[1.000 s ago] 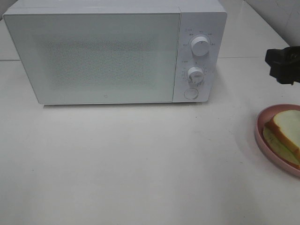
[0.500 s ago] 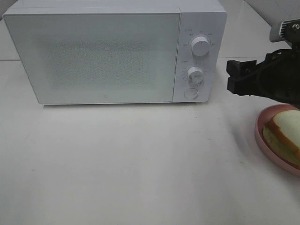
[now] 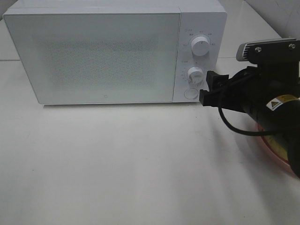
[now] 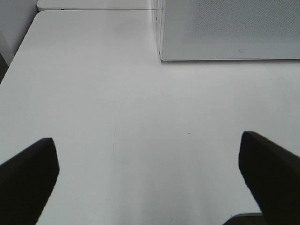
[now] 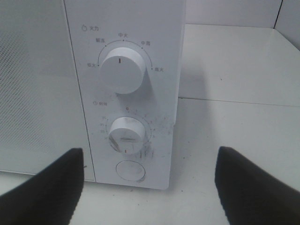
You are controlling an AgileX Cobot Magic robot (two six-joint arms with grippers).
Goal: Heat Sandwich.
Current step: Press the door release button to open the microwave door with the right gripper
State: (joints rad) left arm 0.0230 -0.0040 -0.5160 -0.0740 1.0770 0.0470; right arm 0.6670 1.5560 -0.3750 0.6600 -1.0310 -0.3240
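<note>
Black fingers of the right pincer (image 3: 206, 87) stand wide apart and hold nothing. They are just beside the right edge of the microwave (image 3: 93, 56), at the height of the lower dial (image 3: 195, 75) and the round button (image 3: 190, 93); from the high view I cannot tell if they touch the housing. In the right wrist view this pincer faces the control panel, and the upper dial (image 5: 123, 70), the lower dial and the button all show between its two fingers, which do not touch them. The microwave door is closed. Behind the pincer a black cable (image 3: 229, 123) hangs in a loop under the right arm. This arm stands in front of the pink plate (image 3: 276, 160), so the sandwich (image 3: 284, 149) on it is almost fully hidden; only a pale yellow strip shows below the arm, at the right edge of the white table (image 3: 117, 164). The left pincer (image 4: 150, 183) is also wide open and empty, over the table near a lower corner of the microwave. One second ago only the tip of the right arm was seen at the right border, well apart from the microwave, and the sandwich lay open to view on the plate; since then the arm has come across to the panel and covered it. The microwave, the dials and the plate have not moved.
</note>
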